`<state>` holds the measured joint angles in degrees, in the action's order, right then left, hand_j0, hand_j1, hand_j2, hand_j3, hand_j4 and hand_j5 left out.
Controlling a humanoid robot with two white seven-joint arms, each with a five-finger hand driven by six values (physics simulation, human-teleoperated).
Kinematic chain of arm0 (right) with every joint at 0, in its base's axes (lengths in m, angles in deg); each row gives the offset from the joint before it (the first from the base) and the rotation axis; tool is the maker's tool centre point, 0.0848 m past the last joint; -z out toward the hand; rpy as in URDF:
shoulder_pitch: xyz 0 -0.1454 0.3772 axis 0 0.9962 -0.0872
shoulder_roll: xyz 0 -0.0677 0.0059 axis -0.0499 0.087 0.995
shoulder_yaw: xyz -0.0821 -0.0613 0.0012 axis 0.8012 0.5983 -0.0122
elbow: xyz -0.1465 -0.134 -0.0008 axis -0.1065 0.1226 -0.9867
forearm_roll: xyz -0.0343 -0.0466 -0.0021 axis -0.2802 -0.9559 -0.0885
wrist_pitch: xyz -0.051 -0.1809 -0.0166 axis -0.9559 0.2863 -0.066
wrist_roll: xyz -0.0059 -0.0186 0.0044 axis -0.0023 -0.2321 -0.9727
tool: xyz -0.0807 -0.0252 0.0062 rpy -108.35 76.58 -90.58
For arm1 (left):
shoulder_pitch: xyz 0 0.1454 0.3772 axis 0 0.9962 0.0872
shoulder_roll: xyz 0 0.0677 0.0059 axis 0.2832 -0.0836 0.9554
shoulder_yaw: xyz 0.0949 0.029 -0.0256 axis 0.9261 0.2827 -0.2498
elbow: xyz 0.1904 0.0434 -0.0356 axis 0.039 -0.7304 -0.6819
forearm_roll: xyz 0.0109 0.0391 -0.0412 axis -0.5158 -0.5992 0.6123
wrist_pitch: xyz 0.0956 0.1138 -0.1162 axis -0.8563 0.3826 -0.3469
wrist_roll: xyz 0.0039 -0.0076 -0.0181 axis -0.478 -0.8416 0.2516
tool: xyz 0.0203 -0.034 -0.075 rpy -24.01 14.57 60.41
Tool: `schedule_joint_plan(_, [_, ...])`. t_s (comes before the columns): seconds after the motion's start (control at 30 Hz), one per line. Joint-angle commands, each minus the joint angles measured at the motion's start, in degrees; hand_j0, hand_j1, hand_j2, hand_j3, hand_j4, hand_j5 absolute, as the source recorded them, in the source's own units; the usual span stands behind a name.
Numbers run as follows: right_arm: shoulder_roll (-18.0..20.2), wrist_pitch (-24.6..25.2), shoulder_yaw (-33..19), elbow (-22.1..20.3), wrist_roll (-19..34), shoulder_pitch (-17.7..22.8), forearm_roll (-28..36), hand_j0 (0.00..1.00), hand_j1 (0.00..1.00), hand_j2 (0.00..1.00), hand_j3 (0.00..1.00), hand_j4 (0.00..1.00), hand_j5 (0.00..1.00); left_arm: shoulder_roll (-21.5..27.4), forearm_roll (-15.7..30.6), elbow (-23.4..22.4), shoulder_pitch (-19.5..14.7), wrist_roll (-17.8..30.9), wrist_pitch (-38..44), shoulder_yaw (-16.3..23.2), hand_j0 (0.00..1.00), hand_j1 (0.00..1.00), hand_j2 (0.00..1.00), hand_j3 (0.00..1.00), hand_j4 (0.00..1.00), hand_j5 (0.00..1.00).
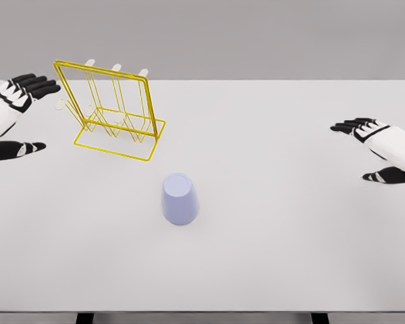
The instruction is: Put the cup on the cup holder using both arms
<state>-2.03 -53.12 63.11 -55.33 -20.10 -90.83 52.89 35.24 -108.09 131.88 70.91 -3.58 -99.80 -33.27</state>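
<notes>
White worktop (290,256) fills view. Yellow wire holder (111,111) stands far left, pale pegs along top, tilted back. Left hand (10,111) at left edge beside holder, fingers spread, grasping nothing. Right hand (381,148) at right edge, fingers spread, likewise released. Lilac cup (180,199) sits on worktop near centre, in front of holder, well apart from both hands.

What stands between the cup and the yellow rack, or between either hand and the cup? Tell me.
Nothing visible. The cup sits alone on the table, with bare surface between it and the rack up and to its left. The left hand and right hand are open at the table's sides, with bare surface toward the cup.
</notes>
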Motion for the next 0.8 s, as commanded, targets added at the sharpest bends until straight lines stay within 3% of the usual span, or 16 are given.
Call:
schedule_joint_plan(0.0, [0.0,0.15,1.56,-0.95,-0.02,0.0,0.41,1.0,1.0,1.0,1.0,1.0,1.0,1.03,-3.63,0.09,0.09,0.06,0.0,0.05,1.0,1.0,1.0,1.0,1.0,1.0])
schedule_joint_plan(0.1, [-0.53,0.15,4.21,-5.35,-0.02,0.44,0.41,1.0,1.0,1.0,1.0,1.0,1.0,1.12,-10.58,0.09,-1.67,0.05,0.0,1.19,1.0,1.0,1.0,1.0,1.0,1.0])
schedule_joint_plan(0.17, [-0.62,0.15,3.86,-7.02,-0.02,2.2,0.23,1.0,1.0,1.0,1.0,1.0,1.0,1.29,-13.22,0.09,-3.86,1.19,0.0,4.62,1.0,1.0,1.0,1.0,1.0,1.0])
schedule_joint_plan(0.27, [-0.7,0.15,3.59,-7.64,-0.02,2.55,0.32,1.0,1.0,1.0,1.0,1.0,1.0,2.7,-13.22,-0.17,-7.21,10.42,0.0,10.33,1.0,1.0,1.0,1.0,1.0,1.0])
schedule_joint_plan(0.37, [-0.62,0.15,3.42,-7.81,-0.02,3.43,0.41,1.0,1.0,1.0,1.0,1.0,1.0,4.72,-10.23,-0.17,-9.66,19.39,0.0,12.0,1.0,1.0,1.0,1.0,1.0,1.0])
schedule_joint_plan(0.4, [-0.53,0.15,3.5,-7.81,-0.02,3.43,0.41,1.0,1.0,1.0,1.0,1.0,1.0,5.6,-9.18,-0.17,-13.26,19.92,0.0,15.77,1.0,1.0,1.0,1.0,1.0,1.0])
schedule_joint_plan(0.47, [-0.44,0.15,3.59,-7.81,-0.02,3.52,0.41,1.0,1.0,1.0,1.0,1.0,1.0,8.5,-3.47,0.53,-22.14,20.79,0.0,27.55,1.0,1.0,1.0,1.0,1.0,1.0])
schedule_joint_plan(0.5, [-0.61,0.15,3.85,-7.9,-0.02,3.6,0.41,1.0,1.0,1.0,1.0,1.0,1.0,9.81,0.12,2.1,-26.7,23.51,0.0,33.07,1.0,1.0,1.0,1.0,1.0,1.0])
schedule_joint_plan(0.57, [-0.62,0.15,4.03,-7.9,-0.02,3.78,0.41,1.0,1.0,1.0,1.0,1.0,1.0,12.37,6.46,5.45,-33.22,26.86,0.0,39.6,1.0,1.0,1.0,1.0,1.0,1.0])
schedule_joint_plan(0.63, [-0.62,0.15,4.03,-7.9,-0.02,3.78,0.49,1.0,1.0,1.0,1.0,1.0,1.0,12.28,8.66,6.07,-35.77,26.86,0.0,40.57,1.0,1.0,1.0,1.0,1.0,1.0])
schedule_joint_plan(0.77, [-0.44,0.15,4.03,-7.9,-0.02,4.22,0.49,1.0,1.0,1.0,1.0,1.0,1.0,9.21,9.54,6.07,-37.26,29.76,0.0,41.89,1.0,1.0,1.0,1.0,1.0,1.0])
